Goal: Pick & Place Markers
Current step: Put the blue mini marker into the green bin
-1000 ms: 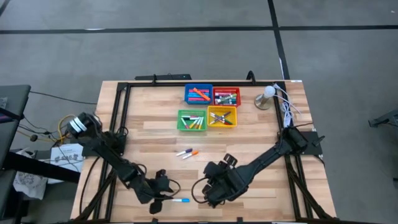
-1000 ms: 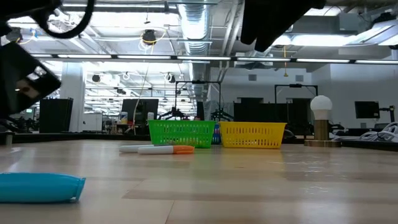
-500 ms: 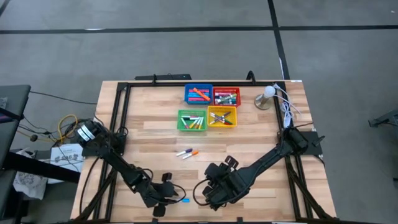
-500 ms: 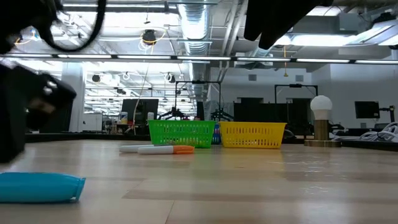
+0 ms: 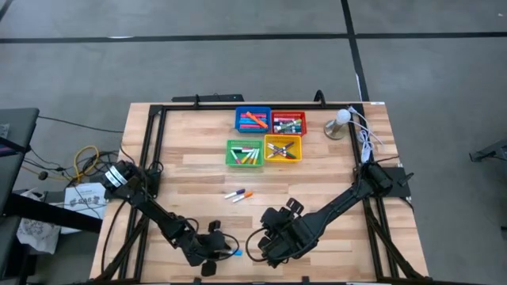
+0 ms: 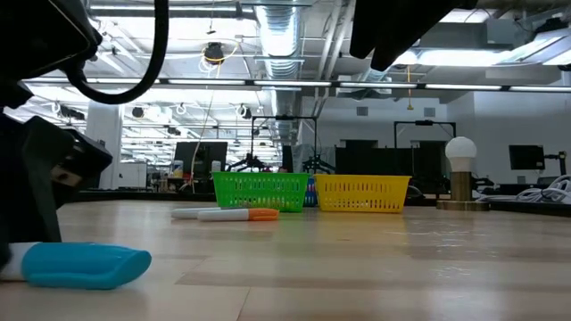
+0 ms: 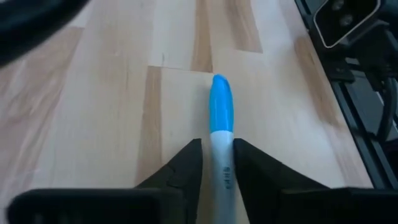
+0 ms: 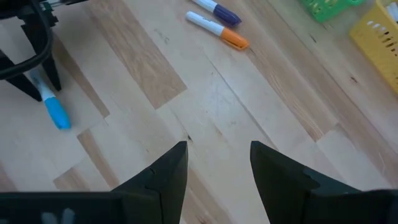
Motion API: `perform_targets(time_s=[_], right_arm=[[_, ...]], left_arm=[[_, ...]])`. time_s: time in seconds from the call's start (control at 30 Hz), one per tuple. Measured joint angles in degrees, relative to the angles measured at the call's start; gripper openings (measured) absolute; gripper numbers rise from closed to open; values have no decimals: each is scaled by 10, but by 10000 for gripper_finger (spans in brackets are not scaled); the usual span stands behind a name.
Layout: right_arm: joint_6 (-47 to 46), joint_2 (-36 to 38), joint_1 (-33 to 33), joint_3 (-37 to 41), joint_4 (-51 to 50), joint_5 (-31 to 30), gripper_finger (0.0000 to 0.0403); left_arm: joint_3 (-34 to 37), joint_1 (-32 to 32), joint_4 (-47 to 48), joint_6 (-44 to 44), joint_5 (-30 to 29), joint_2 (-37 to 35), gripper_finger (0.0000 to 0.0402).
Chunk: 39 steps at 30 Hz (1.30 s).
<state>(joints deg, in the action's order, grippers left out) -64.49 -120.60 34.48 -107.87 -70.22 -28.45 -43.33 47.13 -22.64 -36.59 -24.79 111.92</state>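
Note:
A white-bodied marker with a blue cap [image 5: 232, 253] lies near the table's near edge, and also shows in the low view [image 6: 85, 266]. My left gripper [image 5: 215, 248] [image 7: 216, 163] is low over it, closing on its white body. My right gripper [image 5: 273, 237] [image 8: 217, 165] hangs open just to the marker's right, touching nothing. Two more markers, one purple-capped [image 8: 217, 10] and one orange-capped [image 8: 219, 28], lie side by side mid-table [image 5: 238, 194]. Several others fill the four trays. My left gripper has the marker's white body [image 7: 222, 158], just behind the blue cap [image 7: 221, 106], between its two fingers. The fingers [image 7: 186, 168] come low from the table's left and lie along the marker. The cap end points toward the table's right and rests on the wood.
Blue [image 5: 253, 120], red [image 5: 288, 123], green [image 5: 244, 153] and yellow [image 5: 283, 148] trays stand in a square at the far middle. A small lamp [image 5: 339, 123] and cables sit at the far right corner. A black frame borders the table. Bare wood lies around the two loose markers.
My left gripper has moved toward the table's right along the near edge and come down around the blue-capped marker's body. The marker has slid a little: in the low view its cap now sits farther right, with some white body showing behind it.

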Motion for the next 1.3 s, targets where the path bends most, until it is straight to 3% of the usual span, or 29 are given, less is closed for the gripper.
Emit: perform_targets(time_s=[0.2,0.4,0.63,0.8,0.93,1.03,1.3], right_arm=[[0,0,0,0,2,0,166],[0,0,0,0,2,0,164],[-6,0,0,0,-23,1,164],[-6,0,0,-4,-88,1,166],[7,2,-5,-5,-142,1,164],[57,11,-20,-5,-148,-1,164],[243,36,-103,-5,-73,-21,163]], left_arm=[[2,-3,5,-5,3,-15,32],[7,-14,28,8,-16,-60,35],[5,-41,34,99,-75,-169,35],[4,-79,120,167,-179,-265,46],[4,-143,181,209,-193,-329,44],[4,-213,197,245,-157,-357,42],[4,-430,203,325,23,-352,43]])
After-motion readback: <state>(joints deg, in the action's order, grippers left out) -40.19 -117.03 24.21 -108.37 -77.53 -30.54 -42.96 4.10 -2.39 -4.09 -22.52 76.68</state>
